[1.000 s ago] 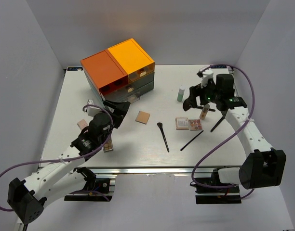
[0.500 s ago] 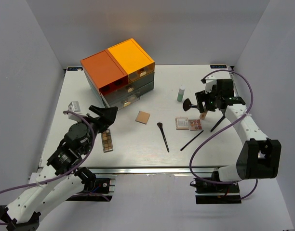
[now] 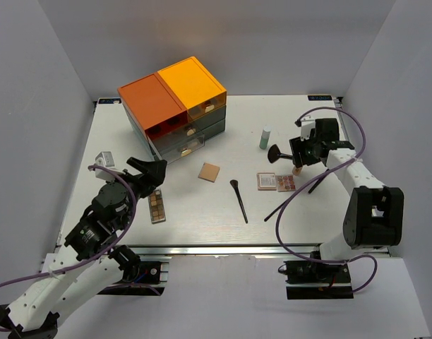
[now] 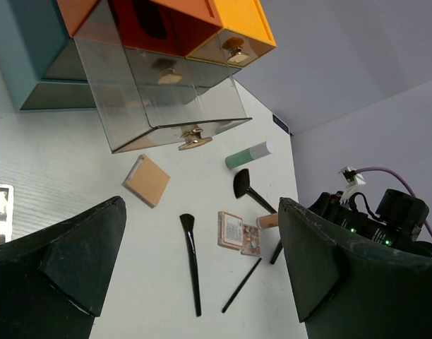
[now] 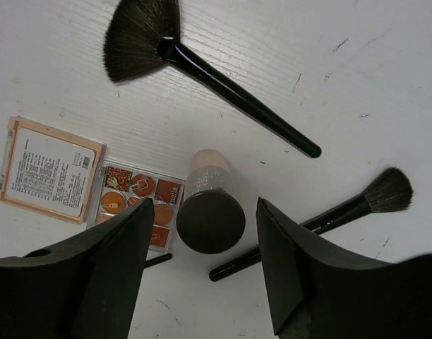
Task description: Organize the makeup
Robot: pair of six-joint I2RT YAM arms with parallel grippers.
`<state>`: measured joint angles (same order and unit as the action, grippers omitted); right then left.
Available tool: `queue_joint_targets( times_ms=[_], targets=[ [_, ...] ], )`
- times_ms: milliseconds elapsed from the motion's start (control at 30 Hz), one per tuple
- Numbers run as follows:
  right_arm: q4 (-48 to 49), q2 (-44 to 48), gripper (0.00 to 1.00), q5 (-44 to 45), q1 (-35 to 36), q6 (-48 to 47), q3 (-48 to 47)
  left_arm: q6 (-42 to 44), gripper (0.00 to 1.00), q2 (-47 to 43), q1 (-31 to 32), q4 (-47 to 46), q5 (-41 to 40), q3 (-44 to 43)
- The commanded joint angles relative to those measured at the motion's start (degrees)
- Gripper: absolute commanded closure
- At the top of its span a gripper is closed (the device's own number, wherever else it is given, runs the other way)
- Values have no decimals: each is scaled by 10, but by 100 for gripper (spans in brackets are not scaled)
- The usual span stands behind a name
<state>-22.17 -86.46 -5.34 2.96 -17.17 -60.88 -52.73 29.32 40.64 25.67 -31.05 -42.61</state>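
My right gripper is open and hovers over an upright beige bottle with a dark cap. In the right wrist view the bottle stands between the spread fingers, untouched. A fan brush, two eyeshadow palettes and another brush lie around it. My left gripper is open and empty, raised near a brown palette. A tan compact, a black brush, a thin brush and a green-white bottle lie mid-table.
The orange-topped drawer box stands at the back left with a clear lower drawer pulled out. A small silver camera sits on my left wrist. White walls close in three sides.
My left gripper has pulled back from the drawer box toward the near left. My right gripper has shifted right and settled over the beige bottle.
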Motion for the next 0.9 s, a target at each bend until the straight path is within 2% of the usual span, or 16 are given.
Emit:
queue_joint_targets(
  times_ms=[0,167,267,367,400,467,500,667,700,733,800,833,867],
  targets=[
    [26,-8,37,-7,-3,-4,5,17,2,-8,1,21,-24,-19],
    [48,-12,46,-11,-4,-9,16,25,2,-10,1,32,-40,-31],
    [63,-16,57,-13,-5,-16,23,22,2,-11,1,31,-41,-29],
    [74,-16,71,-20,-6,-24,24,21,2,-10,1,27,-39,-28],
    [76,-15,80,-26,-6,-27,23,22,2,-9,1,27,-38,-29],
    [71,-1,89,-55,-6,-31,15,25,2,-10,1,25,-34,-31],
    [63,5,100,-73,-6,-31,9,27,2,-10,1,24,-31,-31],
    [43,54,100,-242,10,3,-64,39,2,-11,1,15,-17,-31],
    [48,57,100,-303,28,19,-97,40,2,-11,1,15,-16,-34],
    [55,58,100,-353,40,57,-116,46,2,-12,1,11,-16,-37],
    [83,56,100,-390,88,109,-160,58,2,-12,1,9,-20,-48],
    [128,52,100,-405,106,136,-172,62,2,-10,1,9,-21,-53],
    [156,49,100,-414,126,197,-181,67,2,-9,1,10,-22,-57]
  ],
)
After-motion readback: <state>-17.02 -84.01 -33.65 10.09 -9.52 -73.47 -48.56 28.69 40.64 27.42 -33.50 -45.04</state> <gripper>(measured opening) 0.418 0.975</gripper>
